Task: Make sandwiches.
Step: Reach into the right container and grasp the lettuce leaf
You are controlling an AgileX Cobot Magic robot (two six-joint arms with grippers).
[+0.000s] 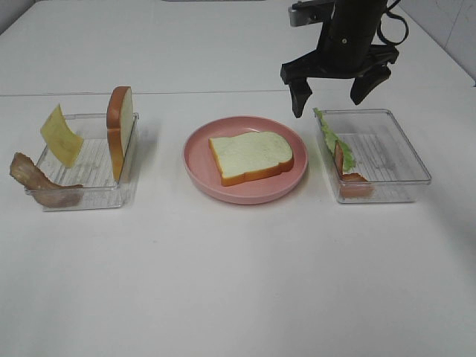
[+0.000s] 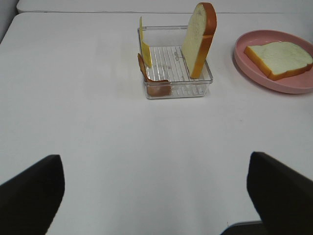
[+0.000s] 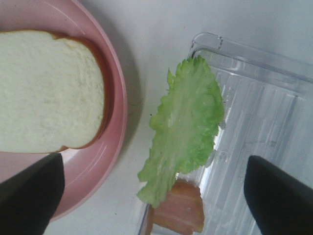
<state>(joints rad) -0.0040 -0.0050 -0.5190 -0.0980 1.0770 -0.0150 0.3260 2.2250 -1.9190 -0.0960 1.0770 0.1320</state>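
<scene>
Right tool (image 1: 332, 91): jaws wide apart, empty, above ruffled green lettuce leaf (image 3: 183, 127) and brown bacon strip (image 3: 178, 213) leaning on wall of right clear plastic tray (image 1: 372, 111). Left tool (image 2: 156, 196): wide apart, empty, over white bench (image 2: 98, 147). Pink round plate (image 1: 197, 167): one flat white bread slice (image 1: 251, 157); left clear plastic tray (image 1: 97, 197): upright bread slice (image 1: 120, 130), yellow cheese square (image 1: 61, 135), second bacon strip (image 1: 33, 178).
</scene>
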